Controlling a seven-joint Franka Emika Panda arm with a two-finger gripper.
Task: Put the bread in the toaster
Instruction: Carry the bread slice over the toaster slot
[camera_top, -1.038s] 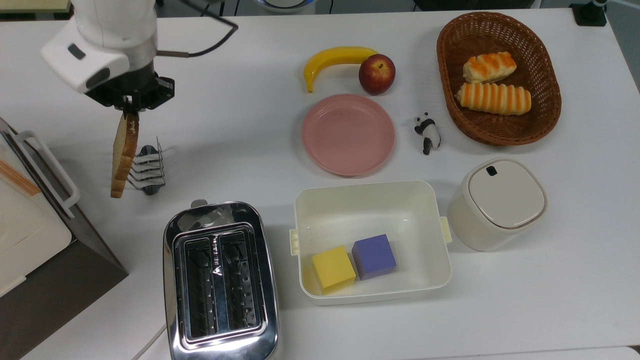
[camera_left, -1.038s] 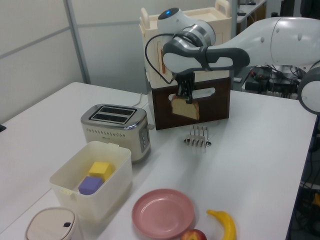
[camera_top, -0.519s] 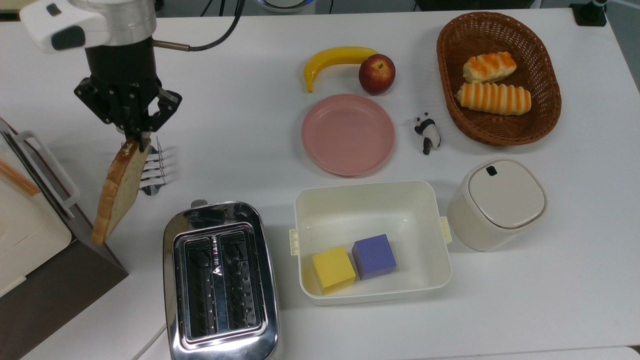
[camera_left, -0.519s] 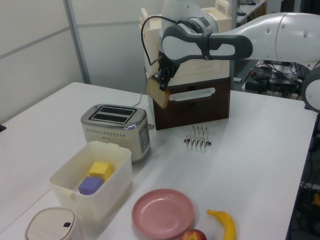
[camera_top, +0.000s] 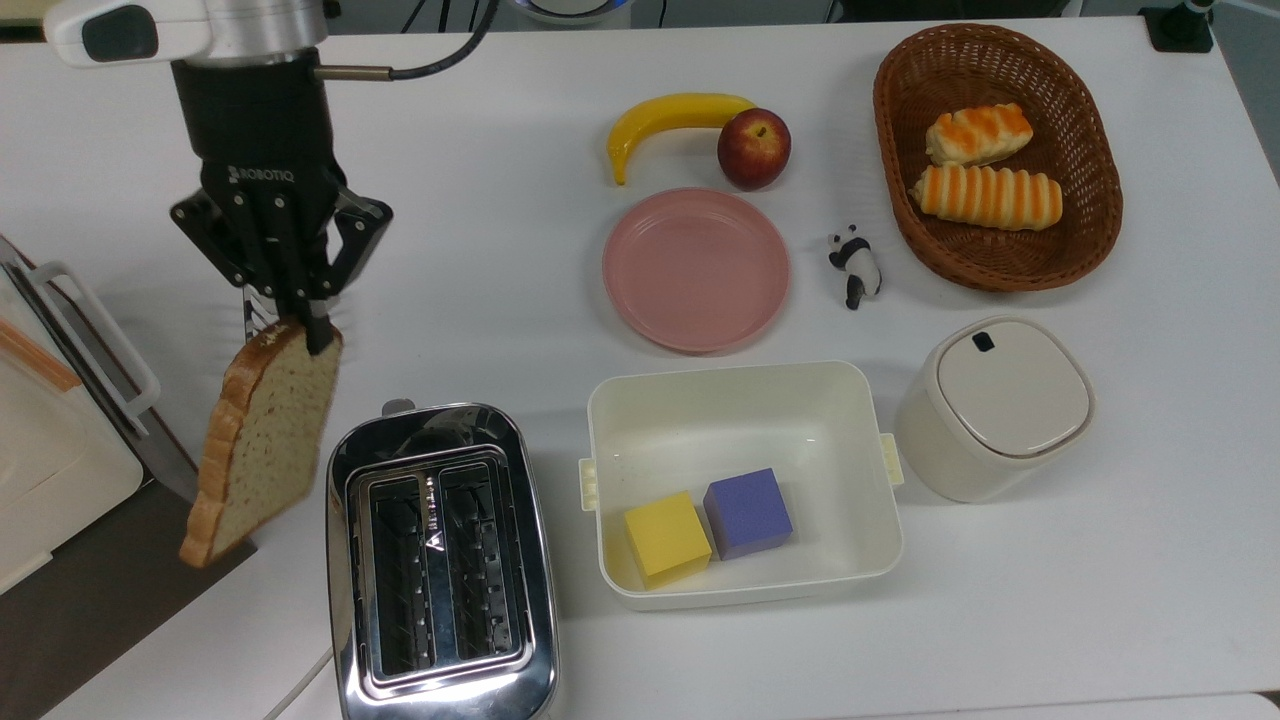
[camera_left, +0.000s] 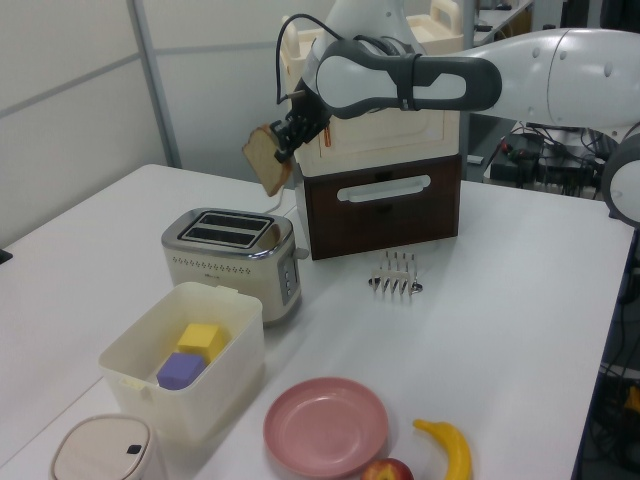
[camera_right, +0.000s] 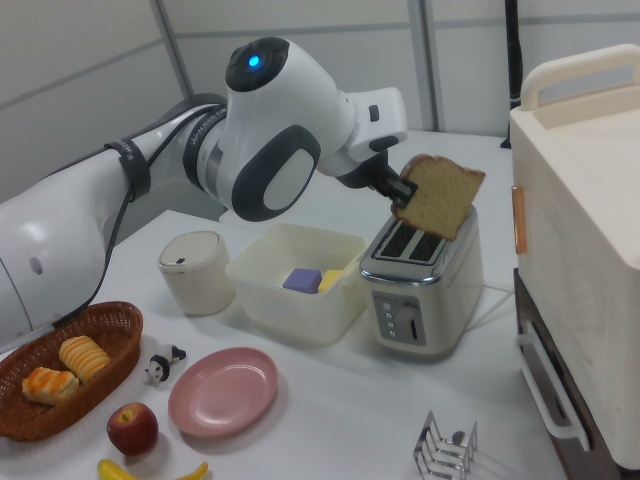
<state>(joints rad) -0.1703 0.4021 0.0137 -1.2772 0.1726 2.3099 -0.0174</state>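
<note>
Grip: I have the black two-finger gripper clamped on one crust corner of the flat speckled light-brown bread slice; the rest of the slice hangs free and tilted below the fingers.
Bread position: in the top view it sits left of centre, just off the left edge of the shiny chrome two-slot toaster; in the left view the bread slice floats above and behind the toaster, well clear of it.
Step in hand: carrying the slice over to a slot, as I judge it.
Doing it well: I would turn the wrist until the slice hangs upright and its broad face runs parallel to the dark slots, centre it over one slot, then lower it slowly. The corner hold looks likely to let it swing, so gentle moves.
Risk: a tilted slice could catch on the chrome rim.
Surface: plain white table, smooth and bright.
Room: pale panelled walls in the upper left of the left view; a cream and dark-brown cabinet stands behind the toaster.
</note>
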